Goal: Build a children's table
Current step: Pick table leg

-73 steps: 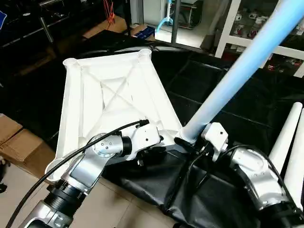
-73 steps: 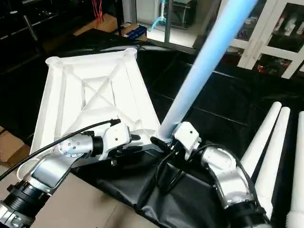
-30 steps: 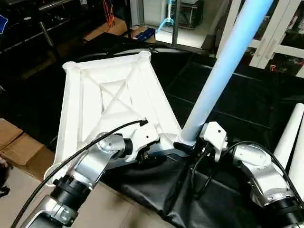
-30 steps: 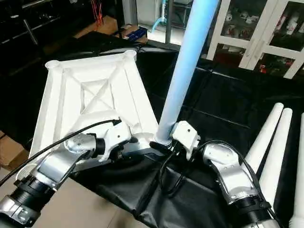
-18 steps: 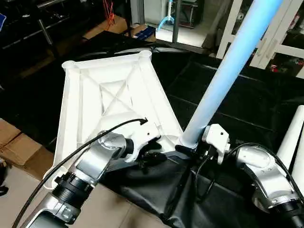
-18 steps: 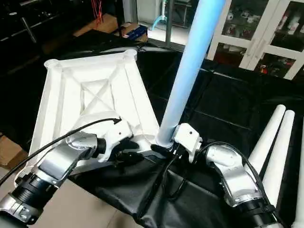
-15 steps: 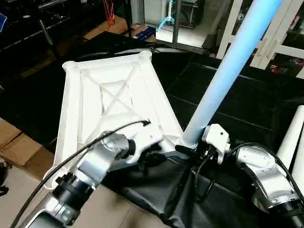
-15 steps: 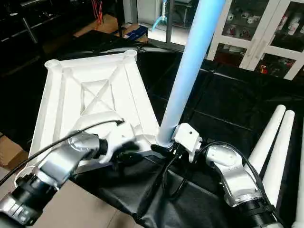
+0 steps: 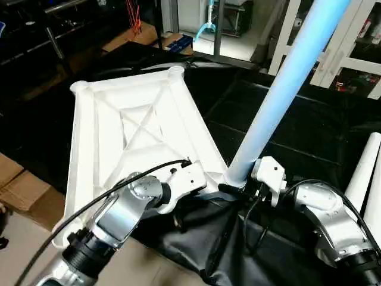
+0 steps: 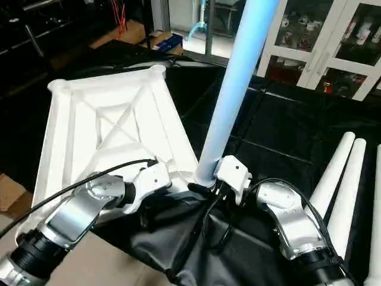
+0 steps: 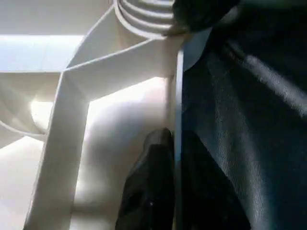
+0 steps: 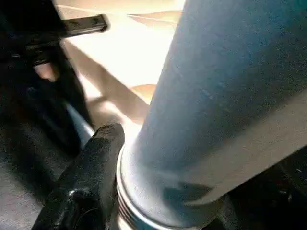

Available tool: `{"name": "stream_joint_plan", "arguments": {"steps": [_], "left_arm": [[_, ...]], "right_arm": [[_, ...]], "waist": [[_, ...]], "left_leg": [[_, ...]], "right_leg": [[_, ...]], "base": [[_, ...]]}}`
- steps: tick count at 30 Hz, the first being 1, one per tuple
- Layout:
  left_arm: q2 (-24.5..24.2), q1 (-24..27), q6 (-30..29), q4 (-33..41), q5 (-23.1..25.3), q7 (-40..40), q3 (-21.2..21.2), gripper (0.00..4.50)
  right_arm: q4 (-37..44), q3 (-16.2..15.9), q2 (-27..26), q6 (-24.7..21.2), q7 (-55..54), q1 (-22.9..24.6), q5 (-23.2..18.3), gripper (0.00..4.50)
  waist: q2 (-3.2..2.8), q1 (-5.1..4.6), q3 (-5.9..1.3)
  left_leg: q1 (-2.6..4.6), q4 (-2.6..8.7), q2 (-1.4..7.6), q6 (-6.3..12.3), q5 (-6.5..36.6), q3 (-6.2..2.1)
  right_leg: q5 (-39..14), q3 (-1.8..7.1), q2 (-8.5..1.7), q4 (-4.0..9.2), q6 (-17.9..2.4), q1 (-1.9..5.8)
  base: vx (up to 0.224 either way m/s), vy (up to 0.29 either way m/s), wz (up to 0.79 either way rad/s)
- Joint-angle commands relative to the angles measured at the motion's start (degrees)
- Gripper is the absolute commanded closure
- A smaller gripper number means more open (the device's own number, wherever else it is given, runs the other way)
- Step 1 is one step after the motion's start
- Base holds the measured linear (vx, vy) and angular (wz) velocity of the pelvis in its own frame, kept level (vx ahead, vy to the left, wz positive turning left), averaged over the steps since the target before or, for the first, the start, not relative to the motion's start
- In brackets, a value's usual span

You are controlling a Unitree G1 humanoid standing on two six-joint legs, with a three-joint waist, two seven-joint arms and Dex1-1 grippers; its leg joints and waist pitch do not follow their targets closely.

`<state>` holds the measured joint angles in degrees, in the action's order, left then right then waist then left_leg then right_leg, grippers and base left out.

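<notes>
The children's table lies in parts on a black cloth. Its white tabletop [image 9: 143, 125] is upside down, with the X ribs facing up. One long white leg [image 9: 280, 101] rises steeply from the near right corner socket and leans to the right. My right gripper [image 9: 236, 186] is shut on the leg's ribbed lower end, and one black finger [image 12: 91, 177] presses against it. At the tabletop's near edge, beside that corner, my left gripper [image 11: 175, 191] is shut on the thin rim. Its fingers [image 11: 148, 191] sit on either side of the rim.
Spare white legs [image 10: 336, 185] lie side by side on the cloth at the right. A cardboard box [image 9: 24, 190] sits on the floor at the left. White glass-door cabinets [image 10: 321, 36] stand behind. The black cloth [image 9: 196, 244] hangs bunched over the near edge.
My left gripper's fingers have closed onto the tabletop's rim. The right gripper keeps its hold on the leg. The head view has shifted a little.
</notes>
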<state>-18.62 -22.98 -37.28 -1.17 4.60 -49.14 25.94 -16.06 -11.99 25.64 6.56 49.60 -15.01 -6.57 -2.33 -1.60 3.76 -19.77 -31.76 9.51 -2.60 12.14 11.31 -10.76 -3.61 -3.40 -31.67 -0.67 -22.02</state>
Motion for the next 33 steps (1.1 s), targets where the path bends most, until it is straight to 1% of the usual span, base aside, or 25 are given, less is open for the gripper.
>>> {"name": "stream_joint_plan", "arguments": {"steps": [1, 5, 6, 7, 8, 10, 11, 12, 13, 14, 15, 16, 18, 19, 21, 22, 23, 24, 25, 26, 27, 28, 29, 30, 33], "left_arm": [[1.4, 2.6, -1.8, -6.1, -0.9, 7.9, -4.5, 4.48], [4.3, 1.9, -0.9, -7.0, -2.1, 10.4, -7.7, 4.50], [4.3, 1.9, -0.9, -7.0, -2.1, 10.4, -7.7, 4.50], [5.3, 1.4, -0.3, -7.7, -1.9, 11.2, -8.2, 4.50], [5.3, 1.4, -0.3, -7.7, -1.9, 11.2, -8.2, 4.50], [6.5, 0.6, 0.2, -8.4, -1.9, 11.9, -8.4, 4.50], [7.1, 0.2, 0.5, -8.8, -1.7, 12.4, -8.2, 4.50], [8.2, -0.5, 0.9, -9.5, -1.3, 13.3, -7.5, 4.50], [8.9, -1.0, 1.1, -10.0, -0.9, 13.9, -7.0, 4.50], [10.3, -1.8, 1.9, -11.1, -0.2, 15.4, -6.2, 4.50], [12.2, -2.8, 2.3, -12.1, 0.2, 16.5, -5.2, 4.50], [13.1, -3.1, 2.5, -12.4, 0.3, 16.9, -4.9, 4.50], [15.3, -3.7, 2.5, -12.9, 0.2, 18.0, -4.5, 4.50], [16.6, -4.1, 2.5, -13.4, 1.2, 19.3, -3.7, 4.50], [16.9, -4.2, 2.7, -13.6, 1.5, 19.7, -3.5, 4.50], [17.2, -4.3, 2.7, -13.8, 2.0, 20.3, -3.3, 4.50], [17.3, -4.4, 2.7, -14.0, 2.4, 20.7, -3.0, 4.50], [17.4, -4.3, 2.7, -14.1, 2.4, 20.8, -2.9, 4.50], [17.7, -4.3, 2.7, -14.2, 2.5, 21.2, -2.8, 4.50], [17.9, -4.0, 2.8, -14.3, 2.6, 21.4, -2.7, 4.50], [18.0, -3.9, 2.8, -14.3, 2.7, 21.4, -2.7, 4.50], [17.8, -3.5, 2.9, -14.2, 2.9, 21.2, -2.7, 4.50], [17.5, -3.3, 3.0, -14.1, 3.0, 21.0, -2.8, 4.50], [16.7, -2.9, 3.3, -13.9, 3.1, 20.4, -3.1, 4.50], [15.5, -2.4, 4.0, -13.5, 3.2, 19.4, -3.2, 4.50]], "right_arm": [[-8.3, -2.8, -0.7, -5.9, -2.3, 3.7, 4.5, 1.87], [-11.6, -1.0, -4.0, -6.4, -8.6, 3.0, 4.8, 1.87], [-11.6, -1.0, -4.0, -6.4, -8.6, 3.0, 4.8, 1.87], [-12.9, -1.0, -5.3, -6.6, -10.9, 2.7, 5.4, 1.87], [-12.9, -1.0, -5.3, -6.6, -10.9, 2.7, 5.4, 1.87], [-14.2, -1.2, -6.8, -7.6, -13.3, 2.0, 6.1, 1.87], [-14.9, -1.2, -7.7, -8.5, -14.8, 1.6, 6.4, 1.87], [-16.1, -1.4, -9.0, -9.8, -17.5, 0.9, 7.2, 1.87], [-16.9, -1.5, -9.8, -10.7, -19.3, 0.4, 7.9, 1.87], [-18.1, -2.1, -10.8, -11.0, -21.6, -0.2, 9.1, 1.87], [-19.1, -3.0, -11.9, -11.4, -23.0, -0.7, 10.2, 1.87], [-19.4, -3.2, -12.4, -11.7, -23.5, -0.9, 10.4, 1.87], [-19.9, -3.4, -13.5, -12.6, -24.6, -1.2, 10.6, 1.87], [-21.2, -3.4, -13.9, -12.7, -26.9, -1.9, 11.6, 1.87], [-21.8, -3.3, -14.1, -12.8, -27.8, -2.2, 12.0, 1.87], [-22.2, -3.0, -14.3, -13.1, -28.8, -2.5, 12.1, 1.87], [-22.7, -2.4, -14.7, -13.4, -29.8, -2.7, 11.8, 1.87], [-22.8, -2.2, -14.8, -13.6, -30.1, -2.8, 11.7, 1.87], [-23.2, -1.6, -15.2, -14.0, -30.9, -2.9, 11.4, 1.87], [-23.8, -0.8, -15.8, -14.2, -31.6, -3.2, 10.9, 1.87], [-24.0, -0.2, -16.2, -14.4, -31.8, -3.3, 10.6, 1.87], [-24.3, 0.5, -16.8, -14.2, -31.7, -3.5, 10.1, 1.87], [-24.3, 0.9, -17.1, -13.7, -30.9, -3.7, 9.3, 1.87], [-23.8, 2.0, -17.9, -12.9, -29.3, -4.0, 7.3, 1.87], [-23.0, 2.5, -18.2, -11.5, -27.8, -4.5, 6.1, 1.87]], "waist": [[1.01, -0.13, 0.07], [1.21, -0.24, 0.16], [1.29, -0.32, 0.28], [1.20, -0.47, 0.35], [1.12, -0.61, 0.43], [1.25, -0.99, 0.43], [1.15, -1.16, 0.41], [1.32, -1.38, 0.43], [1.18, -1.70, 0.58], [1.36, -1.84, 0.48], [1.28, -2.02, 0.53], [1.08, -2.00, 0.64], [1.15, -1.92, 0.66], [1.38, -1.98, 0.68], [1.43, -2.22, 0.75], [1.64, -2.25, 0.70], [1.72, -2.29, 0.74], [1.49, -2.51, 0.69], [1.64, -2.63, 0.67], [1.39, -2.70, 0.67], [1.48, -2.83, 0.76], [1.75, -2.89, 0.83], [1.77, -2.90, 0.86], [1.83, -2.98, 0.78], [1.97, -2.85, 0.68]], "left_leg": [[-0.21, 4.56, 4.15, 4.06, 21.7, -2.65], [-0.16, 4.59, 3.88, 3.53, 23.5, -3.04], [-0.07, 4.62, 3.86, 3.50, 24.0, -3.03], [0.25, 4.59, 3.72, 3.11, 25.7, -3.18], [0.30, 4.65, 3.66, 2.92, 26.3, -3.25], [-0.05, 4.97, 3.61, 2.45, 27.1, -3.61], [0.12, 5.07, 3.64, 2.26, 28.2, -3.81], [0.25, 5.05, 3.59, 2.24, 28.6, -3.80], [0.61, 4.88, 3.25, 2.00, 30.1, -4.00], [0.55, 4.95, 3.30, 1.87, 30.2, -4.16], [0.35, 5.15, 3.36, 1.61, 31.0, -4.45], [0.56, 5.25, 3.40, 1.28, 32.0, -4.56], [0.71, 5.35, 3.47, 1.25, 32.6, -4.58], [0.63, 5.49, 3.51, 1.27, 33.0, -4.70], [0.38, 5.73, 3.43, 1.06, 34.4, -5.06], [0.61, 5.73, 3.30, 1.07, 35.2, -5.10], [0.65, 5.77, 3.29, 1.14, 35.6, -5.23], [0.53, 5.86, 3.28, 1.08, 36.2, -5.37], [0.34, 5.94, 3.38, 1.06, 36.2, -5.50], [0.21, 6.06, 3.53, 0.86, 36.1, -5.50], [0.14, 6.17, 3.61, 0.96, 36.4, -5.42], [0.20, 6.17, 3.55, 1.06, 36.8, -5.36], [0.41, 6.05, 3.40, 1.18, 37.1, -5.42], [0.23, 6.06, 3.40, 1.42, 36.8, -5.59], [0.16, 6.09, 3.51, 1.79, 35.9, -5.64]], "right_leg": [[-34.0, 3.34, -5.37, 5.78, -7.8, -0.05], [-39.5, 3.18, -5.53, 6.28, -5.3, -0.32], [-40.4, 3.18, -5.50, 6.49, -4.9, -0.53], [-43.1, 2.99, -5.50, 6.85, -3.7, -0.85], [-43.6, 2.84, -5.43, 6.91, -3.4, -0.90], [-43.5, 2.60, -5.50, 6.95, -2.7, -0.56], [-43.4, 2.60, -5.41, 7.03, -2.5, -0.75], [-43.5, 2.66, -5.34, 7.11, -2.5, -0.95], [-45.4, 2.54, -5.46, 7.51, -2.0, -1.24], [-45.0, 2.50, -5.45, 7.39, -2.1, -1.16], [-43.7, 2.31, -5.42, 7.21, -2.3, -0.91], [-42.7, 2.30, -5.43, 7.31, -2.3, -0.98], [-40.9, 2.42, -5.51, 7.29, -2.6, -0.91], [-40.5, 2.46, -5.54, 7.13, -2.8, -0.80], [-40.4, 2.14, -5.57, 7.00, -2.5, -0.51], [-41.1, 2.12, -5.64, 7.15, -2.0, -0.73], [-41.2, 2.18, -5.80, 7.16, -2.0, -0.80], [-39.8, 2.24, -5.87, 6.94, -2.4, -0.66], [-38.6, 2.28, -5.95, 6.79, -2.7, -0.46], [-35.6, 2.43, -6.04, 6.49, -3.5, -0.28], [-34.8, 2.54, -6.07, 6.39, -3.9, -0.32], [-35.4, 2.57, -6.10, 6.50, -3.9, -0.46], [-37.1, 2.60, -6.28, 6.63, -3.7, -0.58], [-37.7, 2.63, -6.53, 6.60, -3.5, -0.38], [-36.9, 2.88, -6.75, 6.50, -3.8, -0.38]], "base": [[0.000, 0.000, 0.00], [0.000, 0.000, 0.00], [0.000, 0.000, 0.00], [0.000, 0.000, 0.00], [0.000, 0.000, 0.00], [0.000, 0.000, 0.00], [0.000, 0.000, 0.00], [0.000, 0.000, 0.00], [0.000, 0.000, 0.00], [0.000, 0.000, 0.00], [0.000, 0.000, 0.00], [0.000, 0.000, 0.00], [0.000, 0.000, 0.00], [0.000, 0.000, 0.00], [-0.010, 0.028, -0.02], [-0.020, 0.056, -0.04], [-0.014, 0.055, -0.01], [0.000, 0.000, 0.00], [0.000, 0.000, 0.00], [0.000, 0.000, 0.00], [0.000, 0.000, 0.00], [0.000, 0.000, 0.00], [0.000, 0.000, 0.00], [0.000, 0.000, 0.00], [0.000, 0.000, 0.00]]}}
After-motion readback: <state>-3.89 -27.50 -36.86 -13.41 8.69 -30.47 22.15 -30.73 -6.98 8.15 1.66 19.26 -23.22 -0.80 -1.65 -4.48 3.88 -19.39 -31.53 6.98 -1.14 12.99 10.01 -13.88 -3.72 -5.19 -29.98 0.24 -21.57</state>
